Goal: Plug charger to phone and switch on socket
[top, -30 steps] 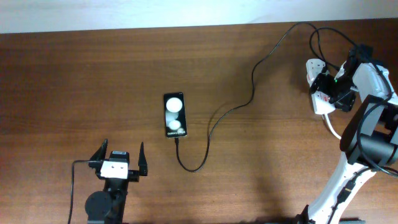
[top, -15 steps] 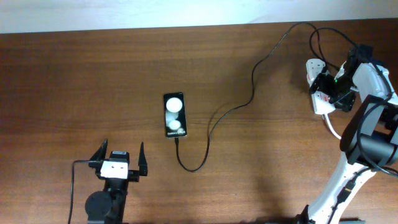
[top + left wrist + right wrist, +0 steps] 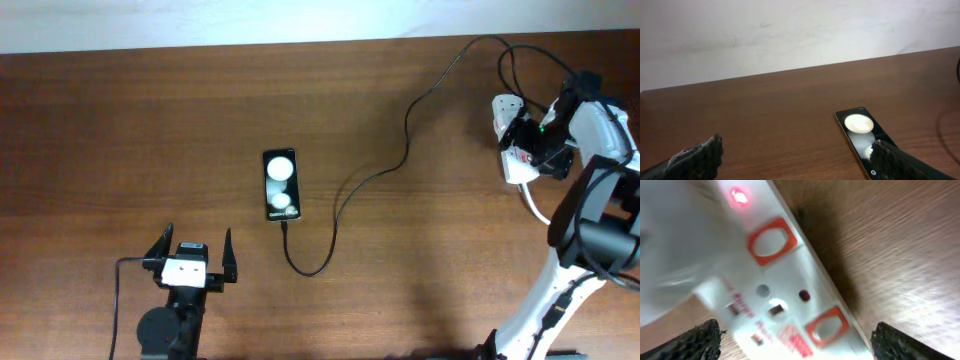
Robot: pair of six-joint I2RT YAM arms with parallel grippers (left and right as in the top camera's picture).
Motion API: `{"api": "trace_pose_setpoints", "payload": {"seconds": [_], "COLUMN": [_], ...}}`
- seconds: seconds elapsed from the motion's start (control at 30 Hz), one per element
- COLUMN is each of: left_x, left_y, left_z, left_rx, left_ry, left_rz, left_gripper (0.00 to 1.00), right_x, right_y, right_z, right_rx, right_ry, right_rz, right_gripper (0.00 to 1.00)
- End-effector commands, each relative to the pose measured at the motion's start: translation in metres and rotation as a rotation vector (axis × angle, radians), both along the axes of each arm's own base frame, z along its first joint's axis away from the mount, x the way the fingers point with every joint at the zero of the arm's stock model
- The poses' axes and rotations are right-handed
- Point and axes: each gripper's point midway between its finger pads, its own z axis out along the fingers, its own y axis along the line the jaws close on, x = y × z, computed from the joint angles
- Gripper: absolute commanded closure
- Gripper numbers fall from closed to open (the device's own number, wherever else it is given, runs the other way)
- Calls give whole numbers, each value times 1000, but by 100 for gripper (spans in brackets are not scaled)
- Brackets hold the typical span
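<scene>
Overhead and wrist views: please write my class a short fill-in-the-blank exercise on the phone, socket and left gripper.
The phone lies face ____ on the table.
The left gripper stands ____, holding nothing.
On the socket, a small ____ light glows.
Missing words: up; open; red.

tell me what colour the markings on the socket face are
Red, on the white socket, with one small red light glowing. The right wrist view shows it best.
</scene>
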Motion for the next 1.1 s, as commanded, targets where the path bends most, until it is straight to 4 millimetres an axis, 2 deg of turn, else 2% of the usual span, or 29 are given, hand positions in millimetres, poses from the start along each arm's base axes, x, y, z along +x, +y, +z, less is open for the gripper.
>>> {"api": "trace_pose_setpoints", "payload": {"seconds": [0.0, 0.13, 0.17, 0.27, 0.4, 0.47, 0.9, 0.97, 1.03, 1.07], "left_x": [0, 0, 0, 0, 0, 0, 0, 0, 0, 0], "left_y": [4, 4, 4, 4, 4, 4, 4, 4, 4, 4], "left_z": [-1, 0, 0, 0, 0, 0, 0, -1, 0, 0], "left_rx": [0, 0, 0, 0, 0, 0, 0, 0, 0, 0], "left_ry": [-1, -1, -1, -1, -1, -1, -1, -1, -1, -1], "left_rz": [20, 20, 20, 20, 20, 20, 20, 20, 20, 20], "left_gripper": [1, 1, 1, 1, 1, 1, 1, 1, 1, 1], "right_x": [7, 6, 4, -6, -26, -33, -33, -35, -39, -46], "right_y": [-7, -6, -6, -1, 8, 10, 11, 19, 41, 55], "right_z": [66, 122, 144, 204, 267, 283, 279, 272, 252, 235], "right_rx": [-75, -124, -143, -196, -254, -269, -264, -252, -223, -201], "right_ry": [-131, -247, -292, -416, -554, -590, -579, -565, -527, -490], "right_rz": [-11, -12, -13, -14, -15, -16, -15, 2, 46, 74], "right_gripper": [1, 1, 1, 1, 1, 1, 1, 1, 1, 1]}}
